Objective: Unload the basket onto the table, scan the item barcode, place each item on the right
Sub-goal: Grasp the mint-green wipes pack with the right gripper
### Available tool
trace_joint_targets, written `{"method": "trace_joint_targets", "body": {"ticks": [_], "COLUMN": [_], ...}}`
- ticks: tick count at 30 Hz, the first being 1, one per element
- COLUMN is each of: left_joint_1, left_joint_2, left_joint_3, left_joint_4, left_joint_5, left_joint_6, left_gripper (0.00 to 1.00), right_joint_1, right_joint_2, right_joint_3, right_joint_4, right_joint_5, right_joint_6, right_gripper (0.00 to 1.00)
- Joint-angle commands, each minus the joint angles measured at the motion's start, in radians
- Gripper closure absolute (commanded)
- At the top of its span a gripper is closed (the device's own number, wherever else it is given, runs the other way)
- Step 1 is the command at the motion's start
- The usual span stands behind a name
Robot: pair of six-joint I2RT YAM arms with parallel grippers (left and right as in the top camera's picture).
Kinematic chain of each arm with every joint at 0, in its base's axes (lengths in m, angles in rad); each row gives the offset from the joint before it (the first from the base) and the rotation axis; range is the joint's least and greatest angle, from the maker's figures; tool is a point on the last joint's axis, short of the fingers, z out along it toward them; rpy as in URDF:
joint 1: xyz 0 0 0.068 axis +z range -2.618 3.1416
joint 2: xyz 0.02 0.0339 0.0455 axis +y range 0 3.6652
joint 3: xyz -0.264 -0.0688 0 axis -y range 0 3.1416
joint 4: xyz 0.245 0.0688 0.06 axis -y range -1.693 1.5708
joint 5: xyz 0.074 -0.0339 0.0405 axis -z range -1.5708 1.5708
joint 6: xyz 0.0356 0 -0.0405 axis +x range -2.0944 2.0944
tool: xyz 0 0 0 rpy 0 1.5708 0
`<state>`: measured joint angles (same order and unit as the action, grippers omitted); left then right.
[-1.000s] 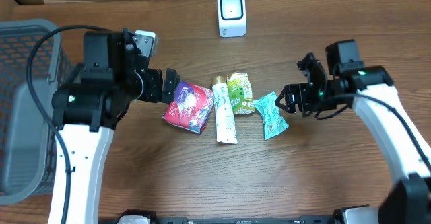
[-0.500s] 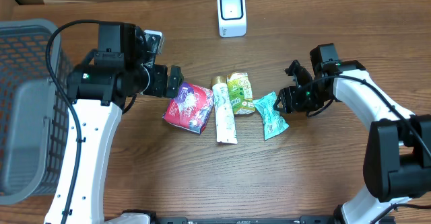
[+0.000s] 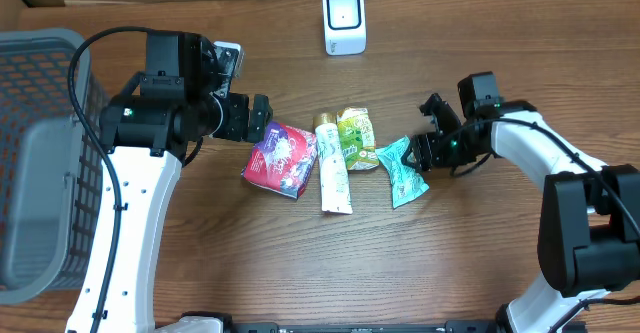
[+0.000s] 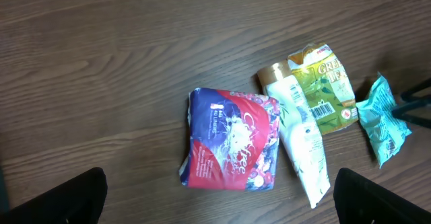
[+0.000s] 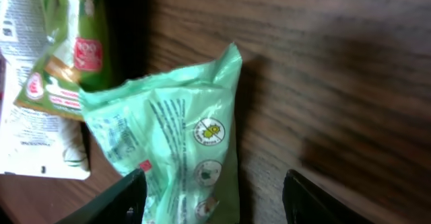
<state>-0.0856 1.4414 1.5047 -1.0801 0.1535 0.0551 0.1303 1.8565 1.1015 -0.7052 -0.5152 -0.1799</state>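
Overhead, the right gripper is seen drawn closer against the teal packet than a second ago, and the left gripper still beside the red packet; the scanner is set well apart. From the left wrist, its jaws are shown spread wide, nothing held. From the right wrist, jaws are seen partly apart astride the teal packet, unclamped.

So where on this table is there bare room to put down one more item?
Bare wood lies between the scanner and the row of items, and on the near side of the row. The row is crowded: red pack, tube, green pouch and teal packet lie close together, flanked by the left gripper and right gripper.
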Motion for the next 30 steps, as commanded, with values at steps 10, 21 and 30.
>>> {"method": "trace_joint_targets", "body": {"ticks": [10, 21, 30], "left_joint_1": [-0.003, -0.003, -0.003], "left_joint_2": [0.000, 0.000, 0.000], "left_joint_3": [-0.005, -0.005, -0.005], "left_joint_4": [0.004, 0.004, 0.004], "left_joint_5": [0.000, 0.000, 0.000], "left_joint_6": [-0.006, -0.006, -0.007], "left_gripper": [0.00, 0.01, 0.00], "right_joint_1": [-0.005, 0.021, -0.053], "right_joint_2": [0.013, 0.097, 0.072], "right_joint_3": [-0.068, -0.068, 0.012], "right_joint_4": [0.101, 0.142, 0.071], "right_joint_5": [-0.053, -0.064, -0.139], "right_joint_6": [-0.003, 0.106, 0.185], "right_gripper": [0.44, 0.87, 0.96]}}
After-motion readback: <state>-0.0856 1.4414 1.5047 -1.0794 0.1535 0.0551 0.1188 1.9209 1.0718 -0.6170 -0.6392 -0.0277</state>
